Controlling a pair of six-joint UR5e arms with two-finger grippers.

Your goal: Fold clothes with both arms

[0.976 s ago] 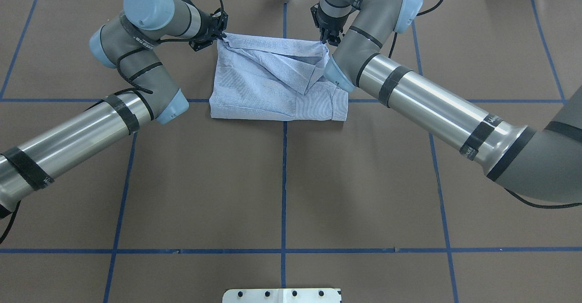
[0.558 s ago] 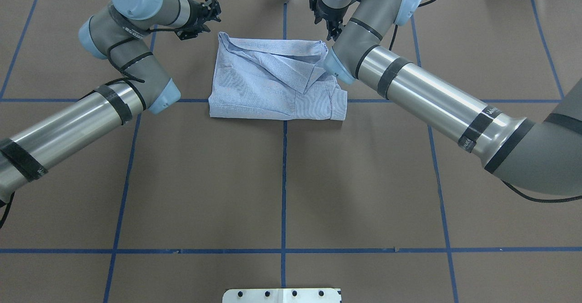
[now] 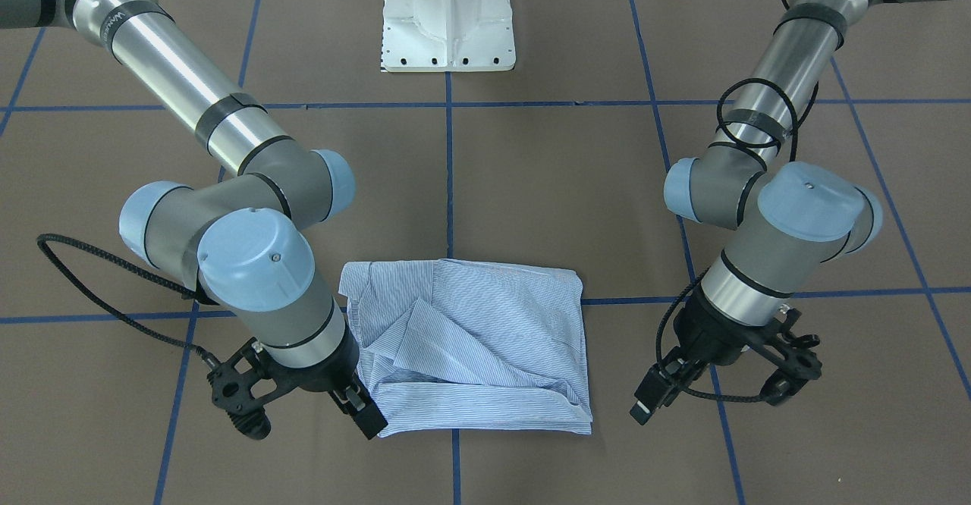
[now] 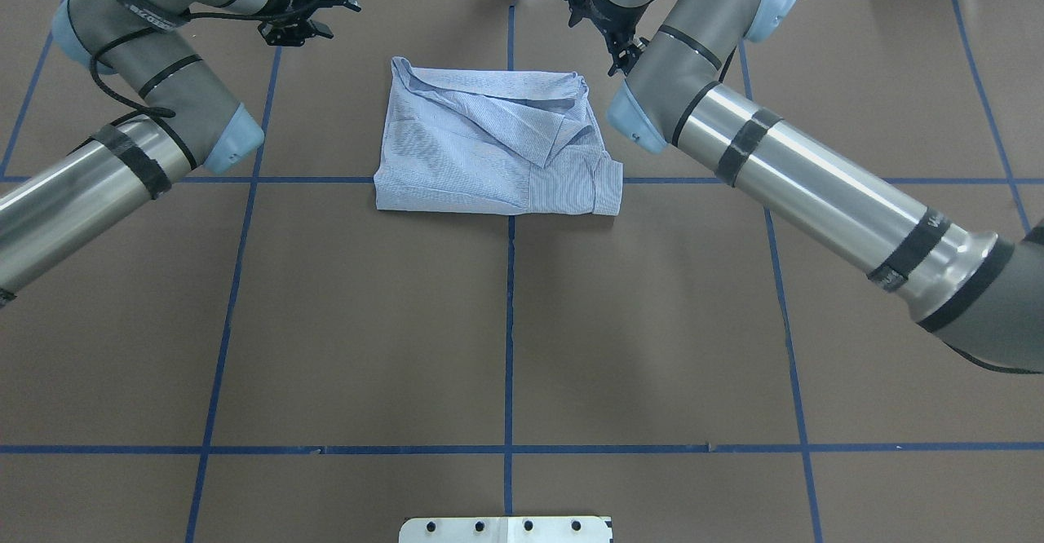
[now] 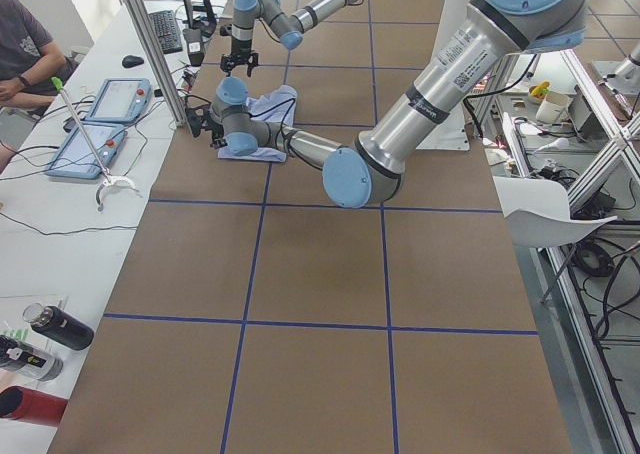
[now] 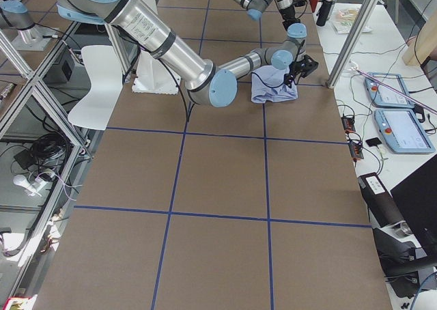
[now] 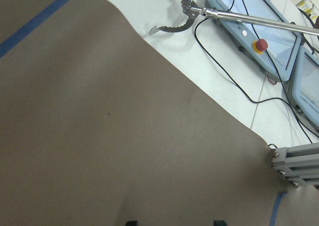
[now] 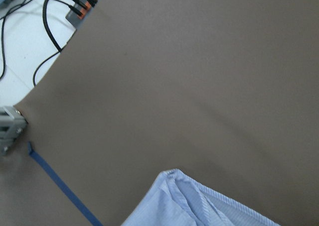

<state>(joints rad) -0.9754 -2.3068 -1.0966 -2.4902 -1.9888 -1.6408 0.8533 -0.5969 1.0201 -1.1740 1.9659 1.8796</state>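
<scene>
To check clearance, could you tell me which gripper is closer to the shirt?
The right gripper: it hangs just beside a corner of the shirt, while the left gripper is well clear.

No legible writing
White lettering on a black strap of the right arm is too small to read.

mat: brown sheet lies flat over the tabletop
tape: blue lines mark a grid on the mat
pedestal: white base on the centre line, robot side
pendants: two teach pendants side by side on the white bench beside the mat
grabber: reach tool, claw resting on the bench near the pendants
bottles: dark bottles standing on the bench
operator: seated person in a grey shirt, at the bench
chair: white chair by the frame, robot side
</scene>
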